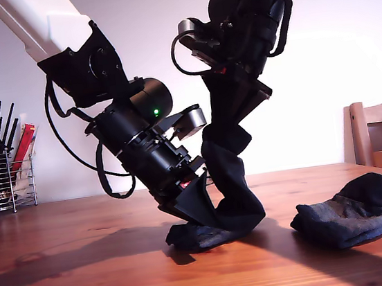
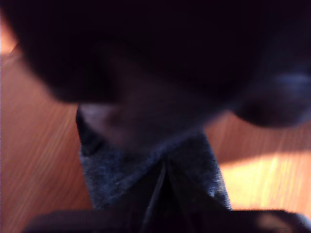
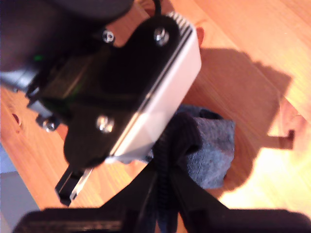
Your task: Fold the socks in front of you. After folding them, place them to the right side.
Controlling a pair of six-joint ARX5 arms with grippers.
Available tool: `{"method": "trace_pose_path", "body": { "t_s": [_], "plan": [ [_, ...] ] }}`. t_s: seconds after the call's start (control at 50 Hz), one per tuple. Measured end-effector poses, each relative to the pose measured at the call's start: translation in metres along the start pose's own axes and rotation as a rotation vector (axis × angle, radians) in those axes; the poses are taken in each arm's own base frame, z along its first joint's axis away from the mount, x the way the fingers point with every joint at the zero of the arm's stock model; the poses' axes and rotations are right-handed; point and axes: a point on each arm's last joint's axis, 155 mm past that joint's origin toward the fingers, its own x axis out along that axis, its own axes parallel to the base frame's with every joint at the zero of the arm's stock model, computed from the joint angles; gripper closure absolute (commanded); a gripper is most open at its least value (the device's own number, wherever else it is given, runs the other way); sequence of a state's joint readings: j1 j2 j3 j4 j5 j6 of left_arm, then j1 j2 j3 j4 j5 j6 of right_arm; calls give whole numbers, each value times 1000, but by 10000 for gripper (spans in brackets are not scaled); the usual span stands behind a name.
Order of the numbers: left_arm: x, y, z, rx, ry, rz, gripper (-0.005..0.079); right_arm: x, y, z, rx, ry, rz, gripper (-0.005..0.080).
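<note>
the wooden table point(image 1: 67, 270) carries everything here, and over its middle both arms work on one sock point(image 1: 234, 179), which hangs as a dark column with its long axis near upright. my second gripper point(image 1: 245, 105) is the high one: its wrist view looks down along the sock at the other arm's camera housing and the table far below, and its jaws are pinched shut on the sock's upper end. my first gripper point(image 1: 192, 212) is the low one, tilted down toward the table, and its wrist view shows grey knit clamped between closed jaws right at the wood. the sock's lower end point(image 1: 199, 236) lies curled flat on the table beneath it, toward the exterior view's left of the hanging column. the relation that matters: the held top sits above and slightly toward the exterior view's right of the pinned bottom, so the fold i judge to be next means carrying the top down and across over that flat end. the other sock point(image 1: 350, 217) lies bunched, seemingly already folded, well apart on the exterior view's right.
</note>
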State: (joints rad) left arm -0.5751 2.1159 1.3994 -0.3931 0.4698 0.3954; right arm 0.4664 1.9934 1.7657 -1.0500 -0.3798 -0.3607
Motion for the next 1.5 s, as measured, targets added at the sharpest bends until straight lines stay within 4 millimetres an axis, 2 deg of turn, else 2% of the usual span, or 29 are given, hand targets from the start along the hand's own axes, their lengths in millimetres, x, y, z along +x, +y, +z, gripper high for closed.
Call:
{"method": "trace_pose_path", "body": {
  "t_s": [0.42,0.58,0.76,0.86,1.1,1.16,1.24,1.36,1.5],
  "plan": [
    [-22,8,0,-40,-17,-9,763,0,1,-2,0,7,6,762],
    [-21,5,-1,-44,-12,-20,763,0,1,-2,0,7,6,762],
    [-27,12,-5,-60,-1,1,763,0,1,1,-6,-3,3,762],
    [-44,24,-8,-82,7,46,763,2,4,5,-18,-12,2,762],
    [-131,49,8,-126,-91,164,763,7,17,14,-61,-30,7,762],
    [-146,53,8,-140,-105,184,762,8,20,16,-69,-32,9,762],
    [-153,55,2,-162,-95,187,762,10,24,17,-81,-29,8,763],
    [-148,50,-10,-189,-52,162,763,13,23,15,-99,-3,-45,763],
    [-147,51,-9,-187,-54,162,763,18,30,15,-124,23,-90,763]
  ]
}}
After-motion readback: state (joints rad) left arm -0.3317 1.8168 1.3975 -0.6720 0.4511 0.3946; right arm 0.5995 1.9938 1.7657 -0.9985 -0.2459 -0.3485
